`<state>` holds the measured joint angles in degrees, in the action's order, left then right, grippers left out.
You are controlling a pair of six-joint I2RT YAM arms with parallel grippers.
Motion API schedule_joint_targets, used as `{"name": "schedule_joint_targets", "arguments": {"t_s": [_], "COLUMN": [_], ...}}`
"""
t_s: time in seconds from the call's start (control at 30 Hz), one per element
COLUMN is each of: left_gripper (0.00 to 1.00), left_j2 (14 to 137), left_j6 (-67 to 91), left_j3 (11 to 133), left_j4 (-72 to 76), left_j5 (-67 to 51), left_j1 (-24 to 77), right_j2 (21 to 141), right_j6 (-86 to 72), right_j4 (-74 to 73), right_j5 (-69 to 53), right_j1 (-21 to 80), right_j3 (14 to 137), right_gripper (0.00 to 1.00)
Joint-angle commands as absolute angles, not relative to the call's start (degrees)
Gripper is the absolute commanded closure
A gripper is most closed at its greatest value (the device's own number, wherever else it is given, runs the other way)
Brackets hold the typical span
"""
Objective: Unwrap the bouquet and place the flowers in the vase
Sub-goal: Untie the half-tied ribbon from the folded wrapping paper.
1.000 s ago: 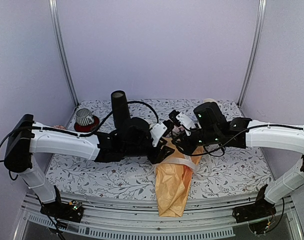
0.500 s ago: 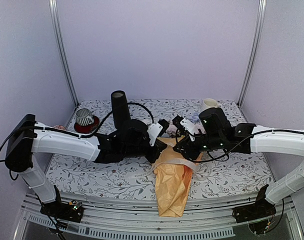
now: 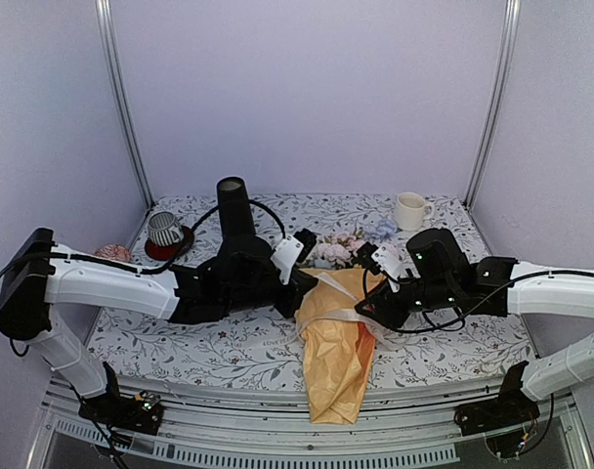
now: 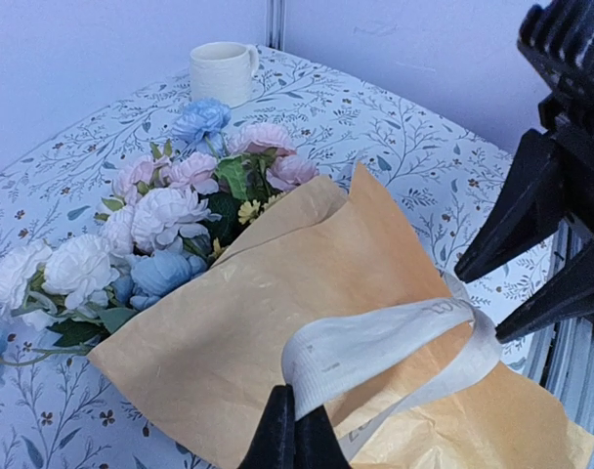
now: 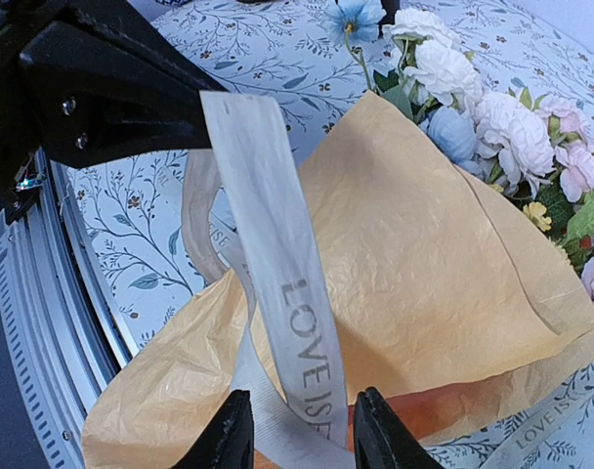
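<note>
2 grippers just traded roles: left gripper (image 4: 293,420) now clamps the ribbon (image 4: 375,342), right gripper (image 5: 302,430) has let go, jaws apart; bouquet (image 3: 338,337) remains wrapped.

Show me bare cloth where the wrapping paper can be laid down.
Free: the front-left strip between the left arm and the table edge; the front-right patch between the tan paper bouquet and the right arm; the back strip from the tall black vase to the white mug. Crowded: the centre, and the striped cup corner.

Parted end effector (image 5: 303,428) straddling ribbon (image 5: 270,244), bouquet (image 5: 424,264) beneath
</note>
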<state>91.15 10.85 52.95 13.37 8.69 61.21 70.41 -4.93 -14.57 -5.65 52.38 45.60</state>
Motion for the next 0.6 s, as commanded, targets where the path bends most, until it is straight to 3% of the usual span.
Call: {"name": "schedule_joint_targets", "arguments": {"t_s": [0.0,0.4,0.57], "left_gripper": [1.0,1.0,1.0], "left_j2": [89.4,88.7,88.9], "left_j6": [11.3,11.0,10.9], "left_j3": [52.2,52.0,52.0], "left_j4": [15.2,15.1,15.0], "left_j5": [9.1,7.5,7.2], "left_j1": [60.5,60.5,60.5], "right_j2": [68.0,71.9,73.6], "right_j6": [-6.1,-5.6,-6.6], "right_j4": [-14.9,-12.3,-11.0], "right_j5": [-5.0,-4.0,-3.2], "right_j1": [52.3,52.3,52.2], "right_j3": [44.5,45.7,46.2], "right_gripper": [0.61,0.62,0.71]}}
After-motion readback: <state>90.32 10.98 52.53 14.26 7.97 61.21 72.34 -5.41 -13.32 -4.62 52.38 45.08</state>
